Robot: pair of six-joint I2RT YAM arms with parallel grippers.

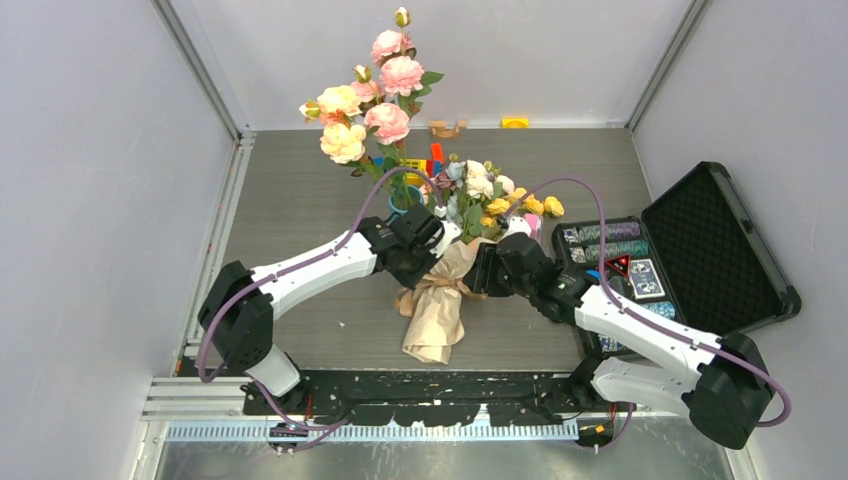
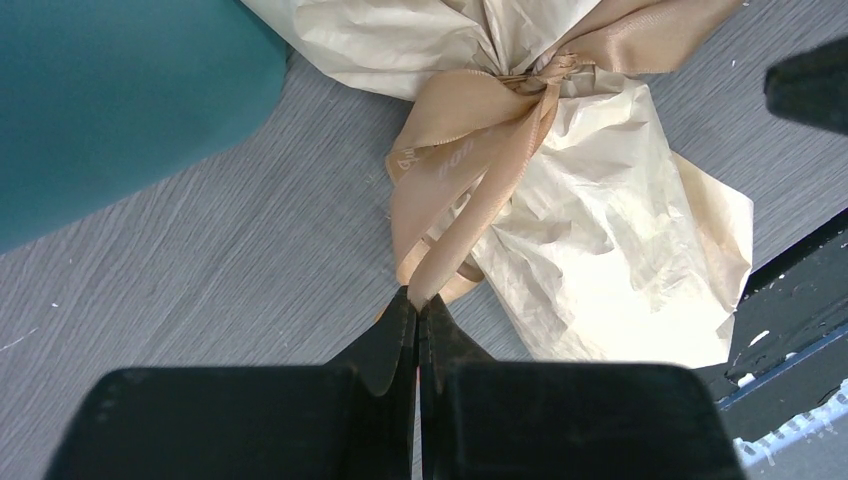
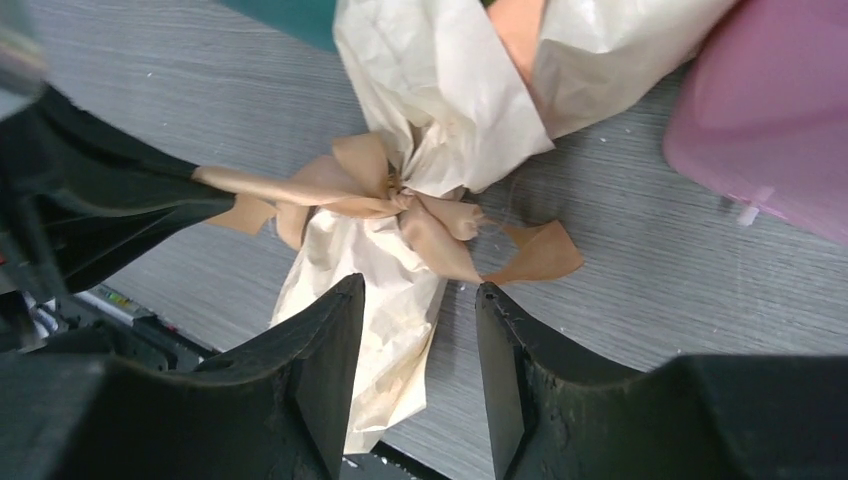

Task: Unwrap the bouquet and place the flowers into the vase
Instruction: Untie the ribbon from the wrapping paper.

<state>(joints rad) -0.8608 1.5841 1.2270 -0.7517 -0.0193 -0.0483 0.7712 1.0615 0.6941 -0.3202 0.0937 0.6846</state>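
The bouquet point(image 1: 440, 300) lies in the middle of the table, its tan paper wrap point(image 2: 600, 250) tied with a tan ribbon point(image 2: 470, 160). Its small yellow, white and pale-blue flowers point(image 1: 490, 195) point to the back. My left gripper point(image 2: 417, 300) is shut on a ribbon tail, pulled out to the left of the knot point(image 3: 400, 205). My right gripper point(image 3: 418, 290) stands open at the ribbon's right end, just right of the knot, holding nothing. The teal vase point(image 2: 120, 90) stands just behind the left gripper point(image 1: 437, 238).
Tall pink and peach roses point(image 1: 375, 90) rise from the vase point(image 1: 404, 197). A pink box point(image 3: 770, 110) sits right of the bouquet's top. An open black case point(image 1: 700, 260) fills the right side. Small toys point(image 1: 515, 122) lie along the back wall.
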